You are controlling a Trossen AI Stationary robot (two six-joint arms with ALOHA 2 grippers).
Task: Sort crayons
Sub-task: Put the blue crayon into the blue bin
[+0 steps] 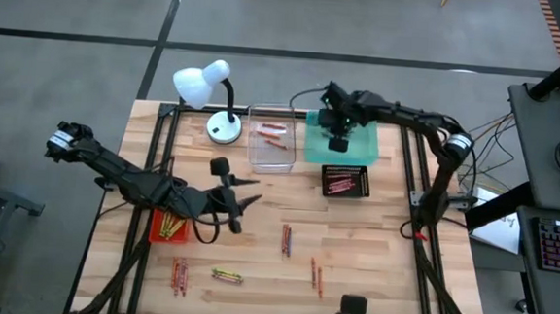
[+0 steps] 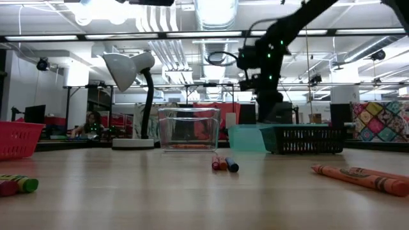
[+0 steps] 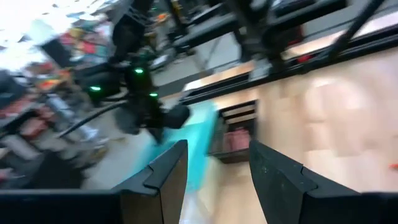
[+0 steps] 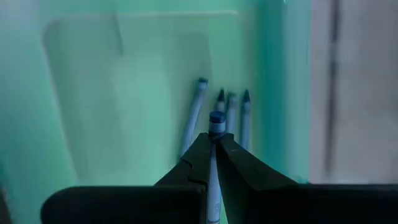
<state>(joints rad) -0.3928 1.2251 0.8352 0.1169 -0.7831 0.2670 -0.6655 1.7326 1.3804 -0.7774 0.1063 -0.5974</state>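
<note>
My right gripper [image 4: 214, 140] hangs over the teal tray [image 1: 366, 145], shut on a blue crayon [image 4: 216, 124]. Several blue crayons [image 4: 194, 118] lie on the tray's floor below it. Loose crayons lie flat on the wooden table: a red, orange and blue group [image 1: 286, 238], orange ones [image 1: 317, 274], reddish ones [image 1: 179, 276] and a yellow-green one [image 1: 226, 274]. Yellow crayons [image 1: 169, 227] lie in the red tray [image 1: 154, 235], and orange and red ones [image 1: 273, 135] in the clear tray [image 1: 253, 151]. My left gripper [image 1: 251, 194] stands open above the table's middle left, with nothing between its fingers. My right gripper pinches the blue crayon between its two fingertips. The crayon lies along the fingers, and its blunt end [image 4: 216, 118] sticks out just past their tips. The fingers slant down from above. The crayon is lifted clear above the teal tray's floor.
A white desk lamp [image 1: 211, 85] stands at the far left, next to the clear tray. A black mesh tray [image 1: 347, 182] with crayons sits just in front of the teal one. Dark frame rails run along the table's edges [image 1: 410, 184].
</note>
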